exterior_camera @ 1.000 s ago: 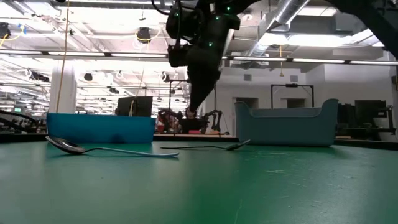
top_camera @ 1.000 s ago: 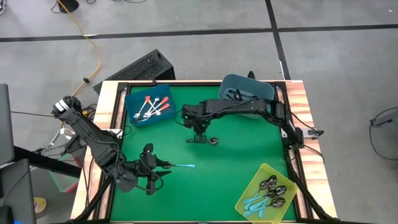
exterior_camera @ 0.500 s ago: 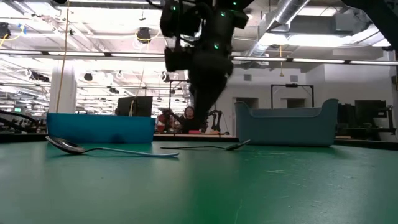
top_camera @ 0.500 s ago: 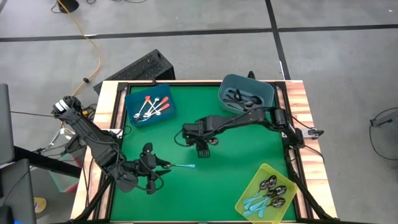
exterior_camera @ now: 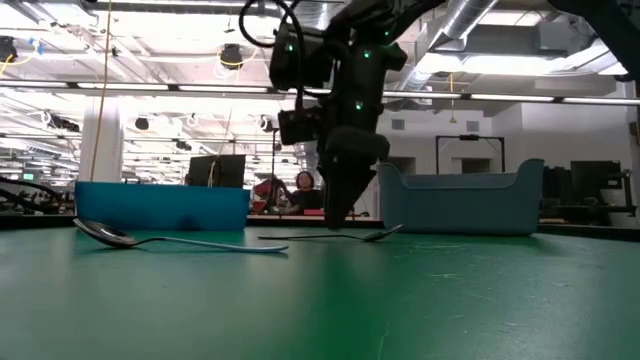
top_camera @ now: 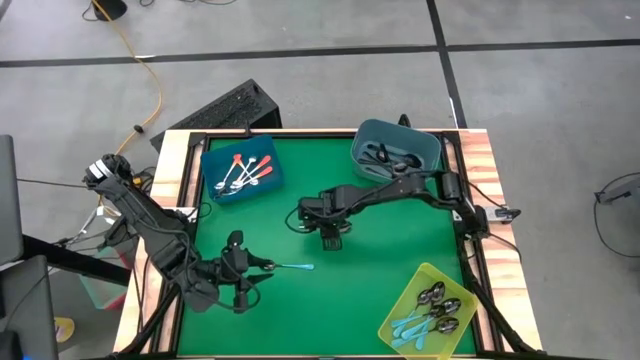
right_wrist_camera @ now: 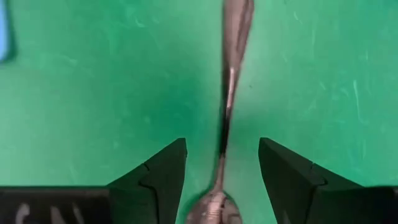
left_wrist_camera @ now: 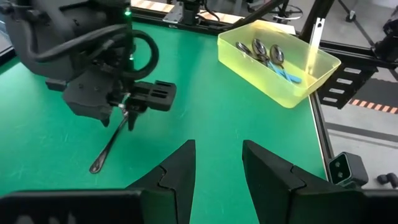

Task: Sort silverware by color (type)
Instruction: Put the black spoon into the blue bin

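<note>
Green table [top_camera: 400,250] lies between the bins. Left gripper [top_camera: 262,266], fingers parted, hovers near the front edge beside a blue-handled spoon [top_camera: 293,267]. Right gripper [right_wrist_camera: 222,163], spread, straddles a plain metal spoon [right_wrist_camera: 227,99] mid-table.

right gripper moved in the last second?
Yes. In the high view the right gripper has shifted away from the grey bin, toward the yellow bin. In the low view it has dropped to the plain metal spoon, jaws open astride it.
</note>
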`<state>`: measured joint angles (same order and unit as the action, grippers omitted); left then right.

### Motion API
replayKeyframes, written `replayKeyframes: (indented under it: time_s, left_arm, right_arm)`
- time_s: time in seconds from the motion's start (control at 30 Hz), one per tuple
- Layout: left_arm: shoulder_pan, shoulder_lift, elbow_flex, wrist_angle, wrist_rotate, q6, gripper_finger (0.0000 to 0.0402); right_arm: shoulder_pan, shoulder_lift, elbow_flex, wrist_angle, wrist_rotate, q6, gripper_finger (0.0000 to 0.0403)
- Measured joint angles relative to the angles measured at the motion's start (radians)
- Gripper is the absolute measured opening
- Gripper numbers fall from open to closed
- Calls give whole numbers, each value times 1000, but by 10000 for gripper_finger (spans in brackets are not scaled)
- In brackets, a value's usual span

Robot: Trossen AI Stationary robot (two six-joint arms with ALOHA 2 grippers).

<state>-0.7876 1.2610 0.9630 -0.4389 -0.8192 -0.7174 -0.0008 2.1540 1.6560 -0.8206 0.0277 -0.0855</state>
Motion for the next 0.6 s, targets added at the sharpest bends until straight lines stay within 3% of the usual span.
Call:
replayKeyframes:
  time_s: [0.4,0.6]
  left_arm:
    - [0,0,0,0,-1,-10,116]
    - [0,0,0,0,-8,-10,116]
  right_arm:
    - [-21,2,-73,80,-3,-17,206]
    - [-23,6,-73,93,2,35,135]
